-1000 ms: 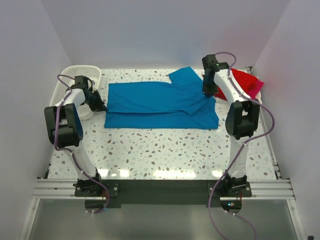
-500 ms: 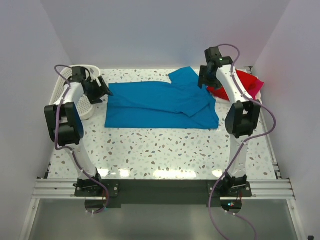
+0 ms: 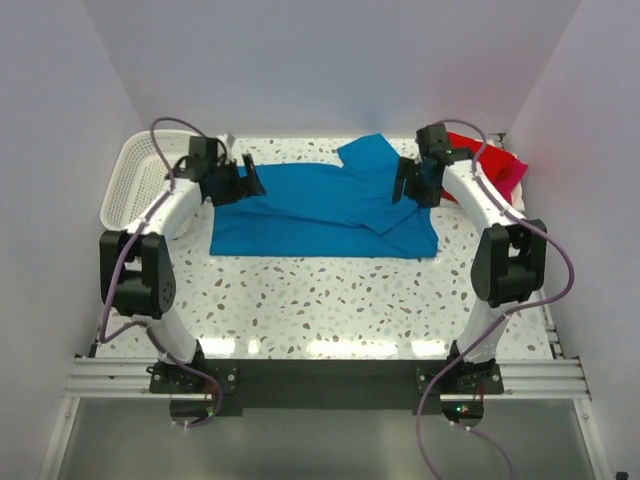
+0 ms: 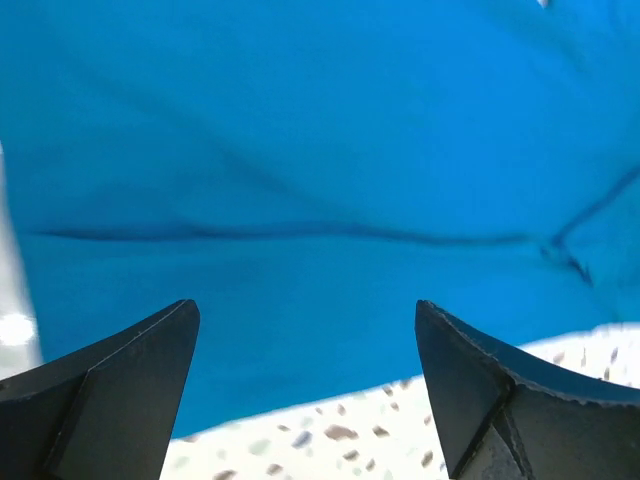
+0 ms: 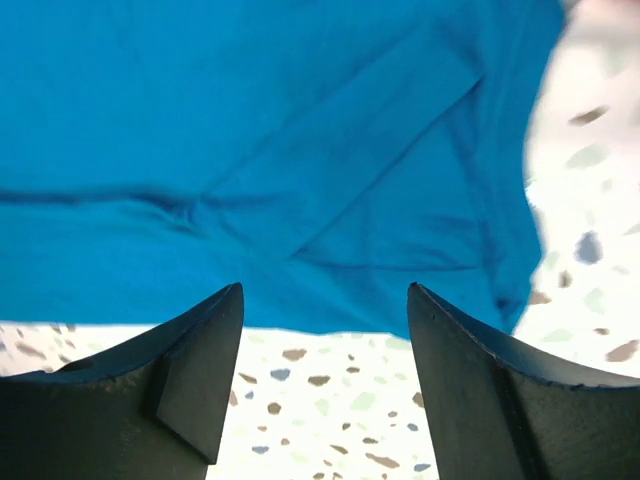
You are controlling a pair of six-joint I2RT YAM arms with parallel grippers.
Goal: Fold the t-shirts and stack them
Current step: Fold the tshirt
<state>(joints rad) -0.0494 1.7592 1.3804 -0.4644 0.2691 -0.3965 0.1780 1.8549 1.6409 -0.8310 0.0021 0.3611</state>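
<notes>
A bright blue t-shirt lies flat across the back half of the table, folded lengthwise, with one sleeve sticking out at the back. My left gripper hovers open above the shirt's left end with nothing between its fingers. In the left wrist view the left gripper frames blue cloth and its near hem. My right gripper hangs open over the shirt's right end. The right wrist view shows the right gripper empty above the folded sleeve. A crumpled red t-shirt lies at the back right.
A white mesh basket stands at the back left corner, beside the left arm. The speckled tabletop stretches bare in front of the blue shirt. White walls close in the back and both sides.
Both grippers were shut at the blue shirt's left and right ends; they have let go and opened, and the left one has lifted and swung inward over the shirt. The shirt lies still.
</notes>
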